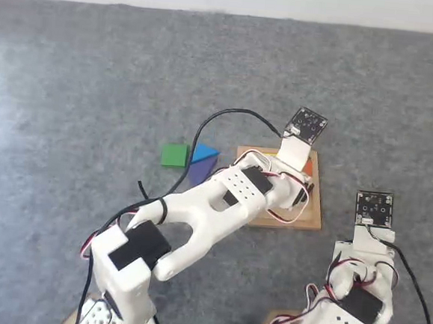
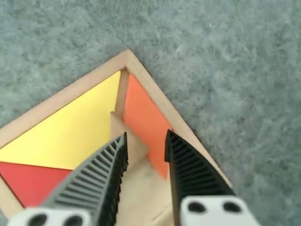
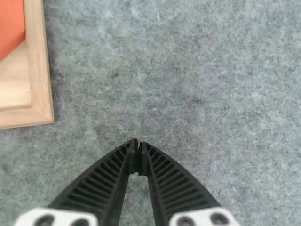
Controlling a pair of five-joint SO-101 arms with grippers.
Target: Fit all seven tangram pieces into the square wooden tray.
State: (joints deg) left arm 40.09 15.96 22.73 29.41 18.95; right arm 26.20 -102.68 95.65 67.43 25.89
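Open left jaws over tray gap beside orange parallelogram; loose green square lies nearer this arm; right jaws closed.

White perforated arms, ribbed black left end effector (black cable).

The table is covered all over with grey felt. The square wooden tray lies flat on it. To the left of the tray in the high view, near but apart from it, three loose pieces lie on the felt: a blue triangle closest to the tray, a green square just beyond it, and a purple piece touching the triangle's near side
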